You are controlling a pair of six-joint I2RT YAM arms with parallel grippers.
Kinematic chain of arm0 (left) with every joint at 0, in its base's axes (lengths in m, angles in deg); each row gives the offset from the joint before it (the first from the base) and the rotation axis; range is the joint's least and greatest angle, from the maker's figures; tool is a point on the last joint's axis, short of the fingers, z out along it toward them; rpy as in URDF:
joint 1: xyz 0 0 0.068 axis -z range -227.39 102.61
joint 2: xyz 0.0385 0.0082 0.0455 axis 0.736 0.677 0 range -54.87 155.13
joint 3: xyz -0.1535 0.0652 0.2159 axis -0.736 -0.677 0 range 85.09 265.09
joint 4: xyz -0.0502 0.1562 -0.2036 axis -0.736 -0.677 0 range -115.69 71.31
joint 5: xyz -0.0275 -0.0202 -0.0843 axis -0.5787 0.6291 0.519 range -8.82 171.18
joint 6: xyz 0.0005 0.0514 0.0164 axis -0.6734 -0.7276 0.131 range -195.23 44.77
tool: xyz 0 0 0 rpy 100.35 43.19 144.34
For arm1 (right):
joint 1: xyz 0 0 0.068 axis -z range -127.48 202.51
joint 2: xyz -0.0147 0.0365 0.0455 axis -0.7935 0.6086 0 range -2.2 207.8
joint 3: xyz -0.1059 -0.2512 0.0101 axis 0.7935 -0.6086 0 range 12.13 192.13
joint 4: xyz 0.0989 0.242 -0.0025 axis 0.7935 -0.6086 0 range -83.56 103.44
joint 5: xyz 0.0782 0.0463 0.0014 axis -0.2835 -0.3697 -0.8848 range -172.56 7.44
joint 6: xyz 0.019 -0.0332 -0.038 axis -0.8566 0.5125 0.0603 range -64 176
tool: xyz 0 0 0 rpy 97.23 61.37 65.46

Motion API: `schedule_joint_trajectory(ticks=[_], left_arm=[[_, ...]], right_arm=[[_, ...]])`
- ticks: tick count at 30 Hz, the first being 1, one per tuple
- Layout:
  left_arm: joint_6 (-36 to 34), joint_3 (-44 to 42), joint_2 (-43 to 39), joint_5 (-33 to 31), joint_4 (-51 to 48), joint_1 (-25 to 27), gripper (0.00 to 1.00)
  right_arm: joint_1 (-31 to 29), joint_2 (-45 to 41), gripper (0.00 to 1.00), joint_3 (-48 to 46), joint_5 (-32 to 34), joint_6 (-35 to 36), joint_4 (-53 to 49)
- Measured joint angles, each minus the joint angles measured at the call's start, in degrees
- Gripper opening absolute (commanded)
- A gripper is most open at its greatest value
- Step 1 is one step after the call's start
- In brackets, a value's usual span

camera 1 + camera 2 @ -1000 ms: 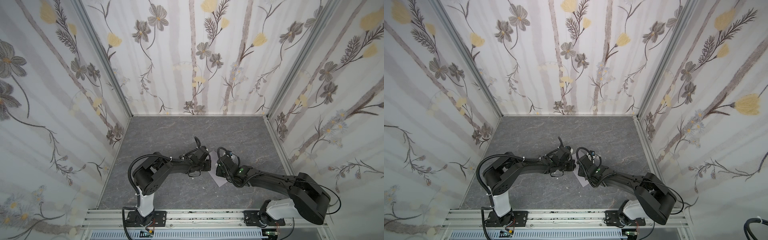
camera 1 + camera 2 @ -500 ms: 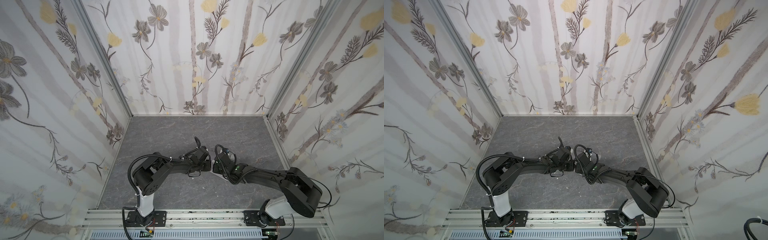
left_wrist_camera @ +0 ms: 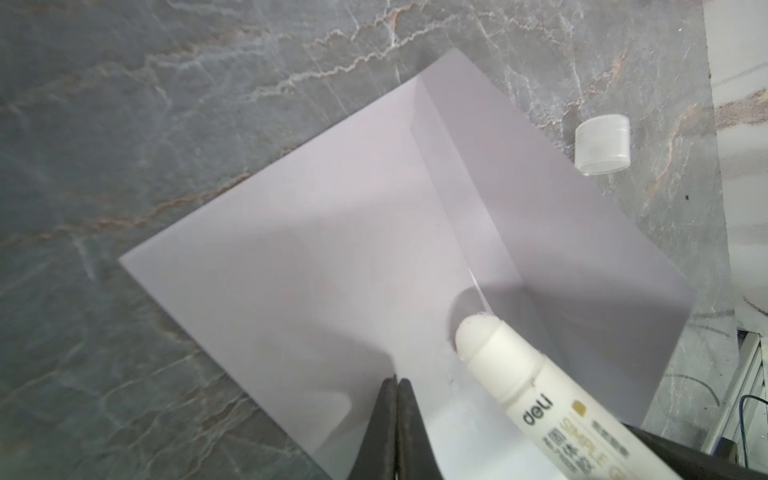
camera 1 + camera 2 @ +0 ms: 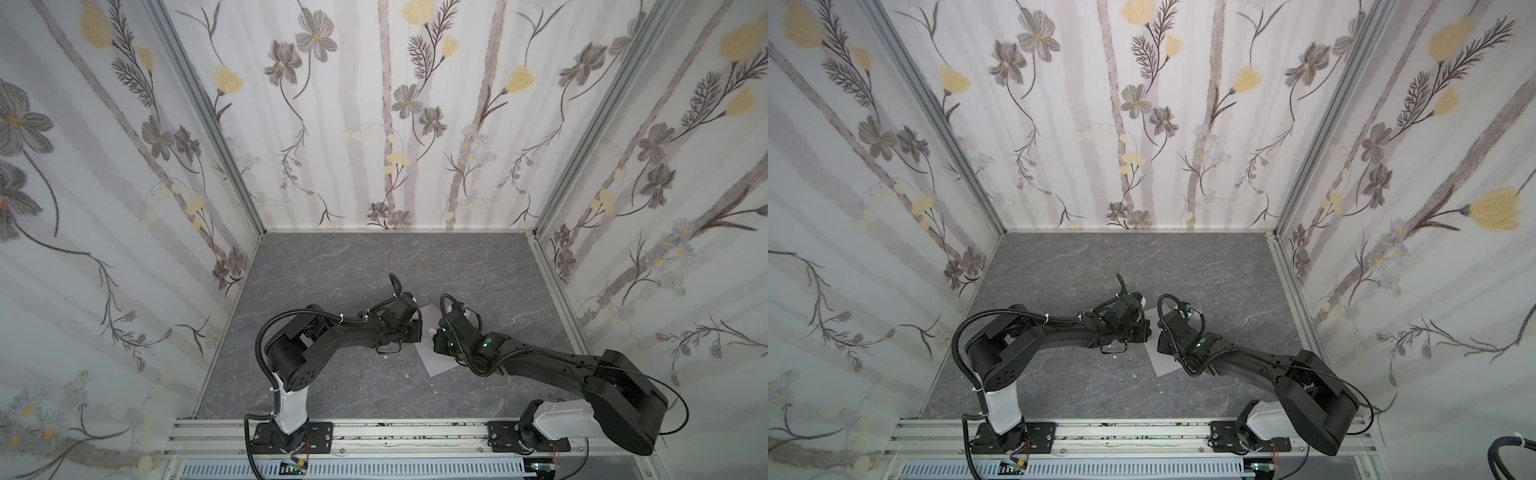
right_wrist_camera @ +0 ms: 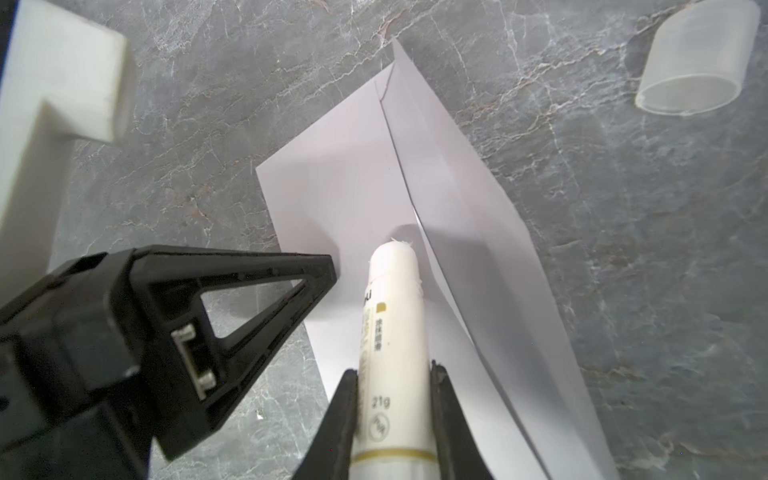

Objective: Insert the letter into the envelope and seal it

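Note:
The grey-lavender envelope (image 4: 432, 359) (image 4: 1160, 361) lies flat on the table between both arms. Its flap (image 3: 561, 232) is folded open and stands up a little along the crease. My right gripper (image 5: 392, 370) is shut on a white glue stick (image 5: 392, 328) (image 3: 519, 374). The stick's bare tip touches the envelope at the flap crease. My left gripper (image 3: 397, 380) is shut, and its tips press down on the envelope's body beside the glue stick. One of its black fingers (image 5: 249, 291) shows in the right wrist view. The letter is hidden.
The glue stick's translucent cap (image 3: 602, 143) (image 5: 698, 58) lies on its side on the grey marbled table (image 4: 374, 266), just past the flap. Flowered walls close the table in on three sides, and a metal rail (image 4: 395, 436) runs along the front.
My right arm stretched further out half a second ago and has drawn back to about where it was a second ago, still holding the glue stick. The left arm has not moved.

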Motion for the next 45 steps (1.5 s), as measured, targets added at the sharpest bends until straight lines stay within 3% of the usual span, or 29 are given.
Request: schedule_joint_trajectory(ticks=[7,19,31,45], left_arm=[[-1.11,2.95,0.24,-1.29,-4.5,-0.04,0.0],[-2.38,5.77,2.25,-1.84,-6.08,-0.96,0.0],[-3.26,5.7,2.51,-1.44,-5.66,-1.11,0.0],[-3.43,5.49,3.06,-1.44,-3.72,-0.96,0.0]], right_arm=[[2.38,-2.38,0.0,4.33,-0.52,1.18,-6.1],[2.99,2.75,0.0,8.22,-2.89,4.11,-13.03],[3.1,6.36,0.0,10.25,-3.54,4.55,-12.17],[3.69,11.72,0.0,10.25,-2.71,4.55,-1.49]])
